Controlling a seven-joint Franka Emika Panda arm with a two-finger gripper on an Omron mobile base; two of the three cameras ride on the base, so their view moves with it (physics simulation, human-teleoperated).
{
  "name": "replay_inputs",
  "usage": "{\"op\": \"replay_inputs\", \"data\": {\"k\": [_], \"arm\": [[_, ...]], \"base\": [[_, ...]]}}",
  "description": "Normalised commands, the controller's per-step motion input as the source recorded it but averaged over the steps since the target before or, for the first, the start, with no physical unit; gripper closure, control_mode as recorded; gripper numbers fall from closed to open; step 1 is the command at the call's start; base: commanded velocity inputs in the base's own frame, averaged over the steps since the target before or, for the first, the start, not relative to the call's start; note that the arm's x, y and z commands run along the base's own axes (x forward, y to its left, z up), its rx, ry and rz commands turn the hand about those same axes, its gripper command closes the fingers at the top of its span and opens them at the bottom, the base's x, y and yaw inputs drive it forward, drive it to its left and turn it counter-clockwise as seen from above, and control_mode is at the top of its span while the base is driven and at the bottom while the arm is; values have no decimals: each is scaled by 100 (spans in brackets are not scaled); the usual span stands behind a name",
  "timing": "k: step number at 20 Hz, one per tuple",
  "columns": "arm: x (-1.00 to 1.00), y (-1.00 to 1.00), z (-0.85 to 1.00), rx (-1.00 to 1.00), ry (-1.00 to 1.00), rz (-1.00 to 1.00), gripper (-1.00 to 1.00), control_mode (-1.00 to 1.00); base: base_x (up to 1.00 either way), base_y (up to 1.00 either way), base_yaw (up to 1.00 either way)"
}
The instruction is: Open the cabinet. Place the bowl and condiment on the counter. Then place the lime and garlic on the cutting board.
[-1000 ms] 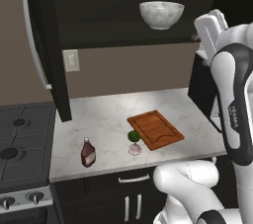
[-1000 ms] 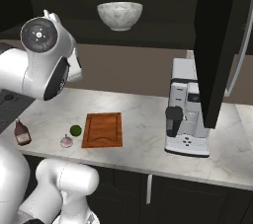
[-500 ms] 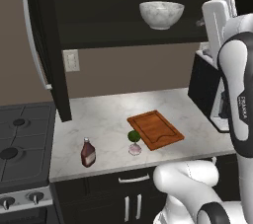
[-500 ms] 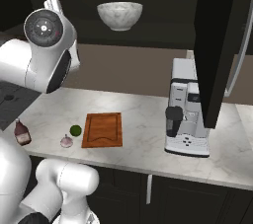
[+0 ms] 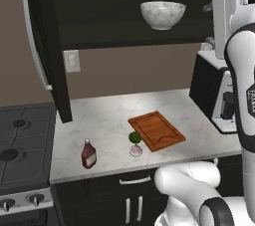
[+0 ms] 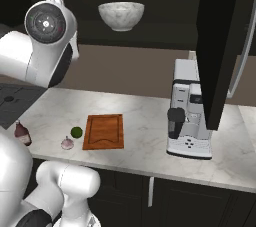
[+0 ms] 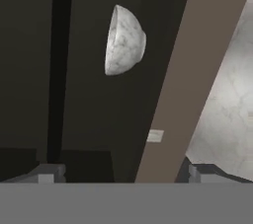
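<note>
Cabinet (image 5: 45, 46) doors stood swung open on both sides, the left one with its long silver handle (image 5: 35, 36) hanging over the left end of the bench (image 5: 109, 115) beside the stove (image 5: 22, 145), the right one hanging in front of the coffee machine (image 6: 189, 116) in the right base view. Inside, on the dark shelf (image 5: 129, 33), sat the white marbled bowl (image 5: 163, 14), upright and alone.

On the bench the small dark-red bottle (image 5: 88, 154) stood upright near the front edge, toward the left end. The wooden cutting board (image 5: 157, 130) lay flat around the middle of the bench, turned at a slight angle. The lime (image 5: 134, 137) rested on the marble just beside the board's left edge, and the garlic (image 5: 135, 150) lay right in front of the lime, closer to the front edge; whether the 2 touched could not be told. Neither was on the board.

The arm was raised high at the level of the shelf, well to the right of the bowl in the left base view. In the hand view the 2 fingers (image 7: 47, 173) were spread wide apart with nothing between them, and the bowl appeared ahead of them, rolled sideways by the camera's tilt, well apart from the tips.
</note>
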Motion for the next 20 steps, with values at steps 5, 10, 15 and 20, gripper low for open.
{"op": "replay_inputs", "data": {"k": [5, 10, 15, 20], "arm": [[7, 0, 1, 0, -5, 0, -100, -100], [28, 0, -2, 0, 0, 0, -100, -100], [28, -6, 0, 0, 0, 0, -100, -100], [17, -24, 0, 2, 0, 0, -100, -100]], "base": [[0, 0, 0], [0, 0, 0], [0, 0, 0], [0, 0, 0]]}}
